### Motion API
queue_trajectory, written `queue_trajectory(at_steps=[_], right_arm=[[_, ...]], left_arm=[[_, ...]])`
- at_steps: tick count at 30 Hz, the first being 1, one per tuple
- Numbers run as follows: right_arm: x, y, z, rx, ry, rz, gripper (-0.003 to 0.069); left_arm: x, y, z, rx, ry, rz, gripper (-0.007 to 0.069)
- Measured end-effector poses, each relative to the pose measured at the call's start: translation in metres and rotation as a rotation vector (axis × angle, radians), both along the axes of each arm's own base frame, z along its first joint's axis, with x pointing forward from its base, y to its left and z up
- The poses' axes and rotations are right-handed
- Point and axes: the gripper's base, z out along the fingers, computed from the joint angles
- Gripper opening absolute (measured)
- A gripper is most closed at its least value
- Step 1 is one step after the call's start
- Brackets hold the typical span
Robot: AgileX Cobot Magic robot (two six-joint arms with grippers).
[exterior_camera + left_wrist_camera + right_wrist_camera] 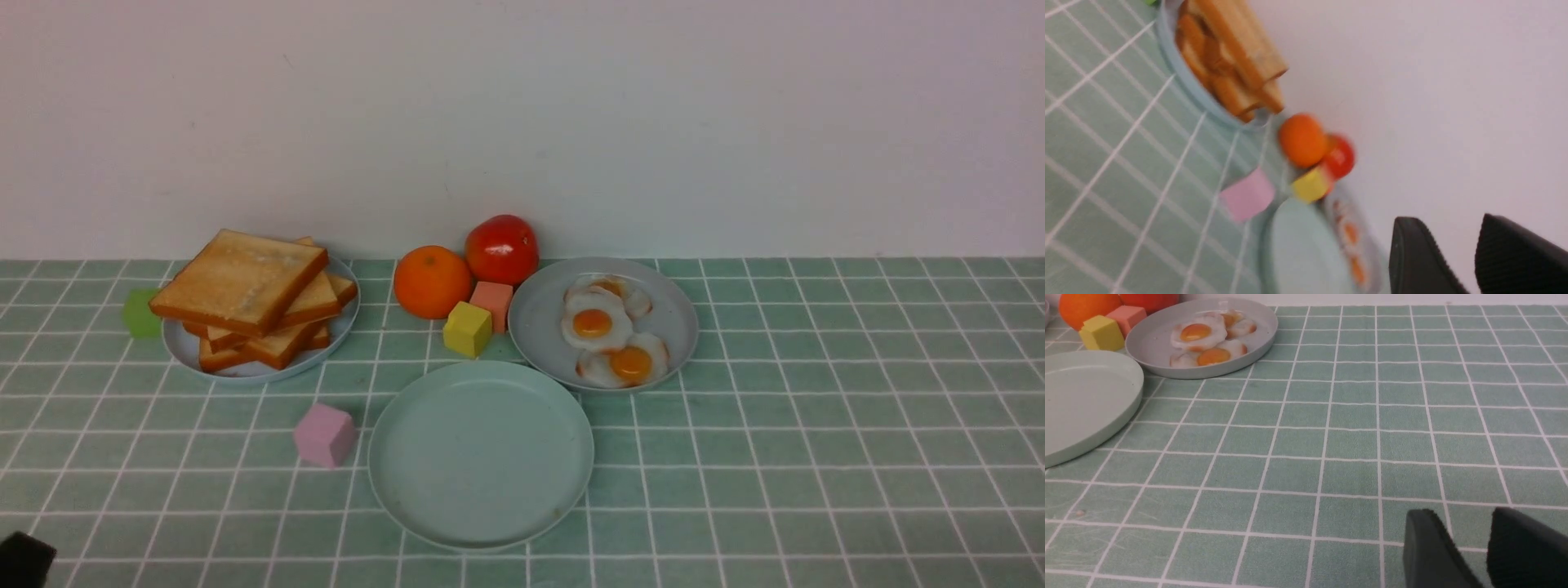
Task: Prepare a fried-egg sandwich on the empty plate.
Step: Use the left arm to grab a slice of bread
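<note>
While the mint-green plate (482, 453) lay empty at the near middle of the tiled desk (816, 425), the sandwich was not yet made. The toast slices (245, 282) sat stacked on a grey-blue plate (184, 347) at the far left; three fried eggs (596, 322) lay overlapping on a second grey-blue plate (539, 318), just behind and to the right of the green one. An orange (431, 280) and a tomato (501, 247) stood between the grey plates near the wall, with a yellow cube (467, 328) and a salmon cube (492, 300) just before them; a pink cube (324, 434) stood just left of the green plate; a green cube (140, 312) sat beside the toast plate. The left fingers (1421, 261) stood parted with nothing between them, in a blurred view; the right fingers (1429, 551) were likewise apart and empty, low over bare tiles, well right of the plates.
</note>
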Motion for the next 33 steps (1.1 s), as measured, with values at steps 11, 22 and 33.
queue_trajectory(at_steps=[11, 22, 33], right_arm=[[0.000, 0.000, 0.000, 0.000, 0.000, 0.000, 0.0241], [0.002, 0.002, 0.003, 0.163, -0.045, -0.027, 0.0241], [0.000, 0.007, 0.050, 0.673, -0.172, -0.034, 0.0213]], left_arm=[[0.009, -0.017, 0.081, 0.455, 0.105, -0.217, -0.0013], [0.085, -0.044, 0.130, 0.860, 0.518, -0.585, -0.0013], [0.196, -0.063, 0.119, 0.966, 0.739, -0.552, -0.0013]])
